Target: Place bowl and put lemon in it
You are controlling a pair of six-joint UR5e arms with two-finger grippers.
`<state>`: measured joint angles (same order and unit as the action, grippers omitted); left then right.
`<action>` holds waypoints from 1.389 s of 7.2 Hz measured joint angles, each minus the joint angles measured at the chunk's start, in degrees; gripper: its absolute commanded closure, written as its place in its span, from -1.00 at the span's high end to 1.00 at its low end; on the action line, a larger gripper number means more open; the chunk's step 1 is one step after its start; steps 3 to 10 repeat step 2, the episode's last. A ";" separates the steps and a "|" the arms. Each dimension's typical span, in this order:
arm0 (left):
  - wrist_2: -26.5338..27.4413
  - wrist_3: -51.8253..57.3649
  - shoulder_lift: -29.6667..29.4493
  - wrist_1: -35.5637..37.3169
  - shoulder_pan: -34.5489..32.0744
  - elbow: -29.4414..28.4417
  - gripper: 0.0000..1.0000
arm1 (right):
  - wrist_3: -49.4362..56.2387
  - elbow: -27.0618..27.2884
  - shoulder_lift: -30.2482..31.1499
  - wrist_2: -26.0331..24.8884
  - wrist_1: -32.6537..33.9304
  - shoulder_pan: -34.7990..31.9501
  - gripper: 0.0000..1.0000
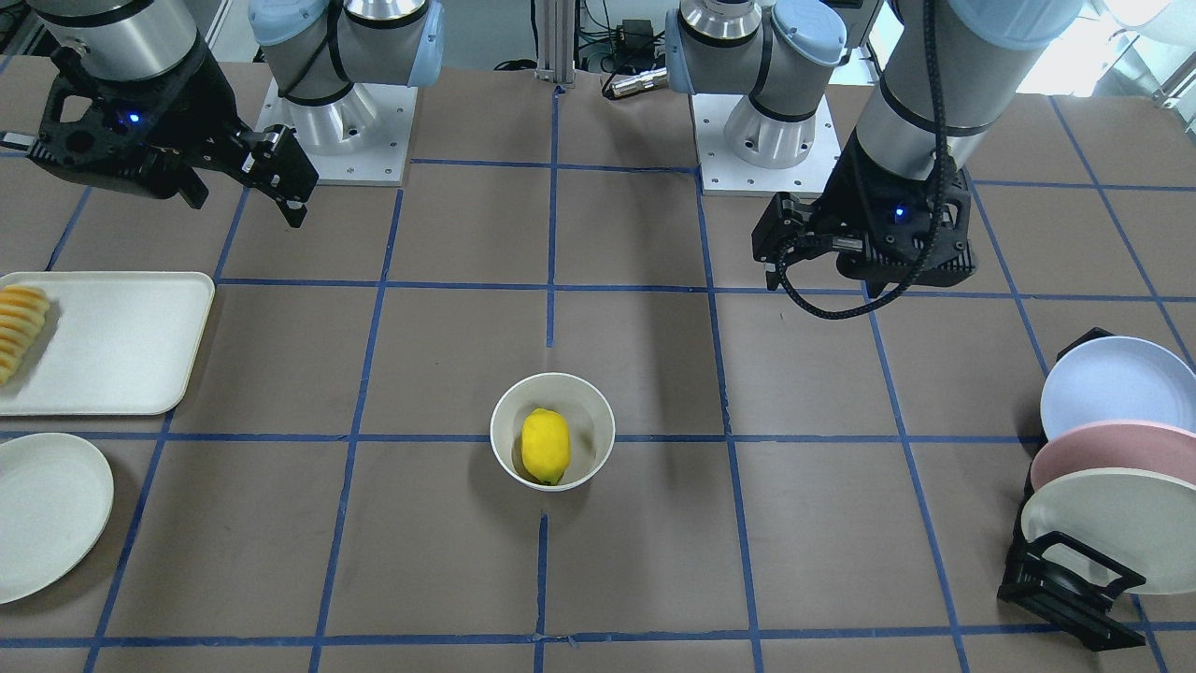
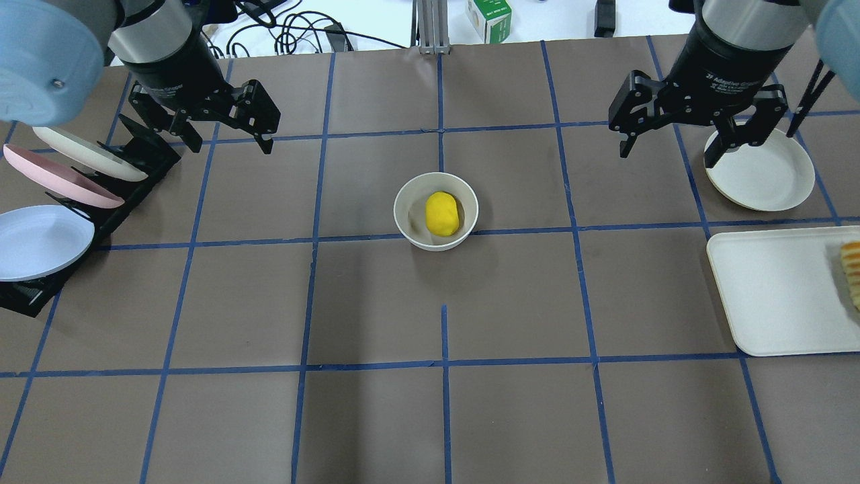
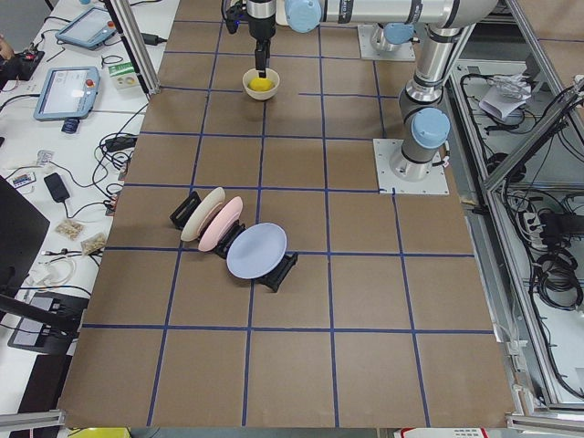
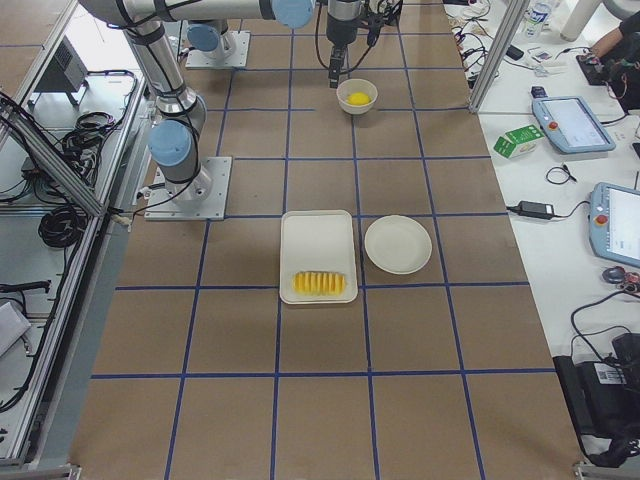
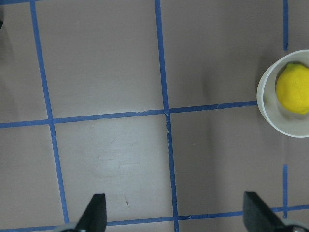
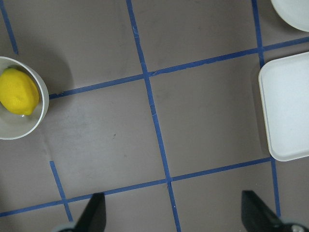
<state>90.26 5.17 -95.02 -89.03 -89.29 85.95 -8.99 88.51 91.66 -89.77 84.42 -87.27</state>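
1. The bowl (image 2: 408, 216) stands upright near the middle of the brown surface (image 2: 376, 302). Its edge sits on a blue tape line (image 2: 269, 239).
2. The lemon (image 2: 443, 213) lies on its side inside the bowl (only the bowl touches it).
3. The left claw (image 2: 230, 138) hangs in the air, well away from the bowl, on the robot's left side of it. Its two fingers are spread wide and hold nothing.
4. The right claw (image 2: 668, 151) hangs in the air, well away from the bowl, on the robot's right side of it. Its fingers are spread wide too, and they hold nothing.
5. Farther from the bowl than the left claw is a black rack (image 2: 144, 144). A cream plate, a pink plate and a blue plate lean in it.
6. On the bowl's other side, well apart from it, are a flat white plate (image 2: 766, 181) and a white tray (image 2: 772, 296), just beside each other. A row of orange-yellow slices (image 2: 852, 269) lies at the tray end farthest from the bowl.
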 measured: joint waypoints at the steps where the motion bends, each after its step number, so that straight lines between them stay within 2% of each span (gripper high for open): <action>1: 0.00 0.03 0.03 0.02 0.00 0.00 1.00 | 0.06 0.00 0.01 -0.19 -0.07 0.00 1.00; 10: -0.02 0.05 0.05 0.06 0.01 0.00 1.00 | 0.12 0.00 0.01 -0.27 -0.11 0.00 1.00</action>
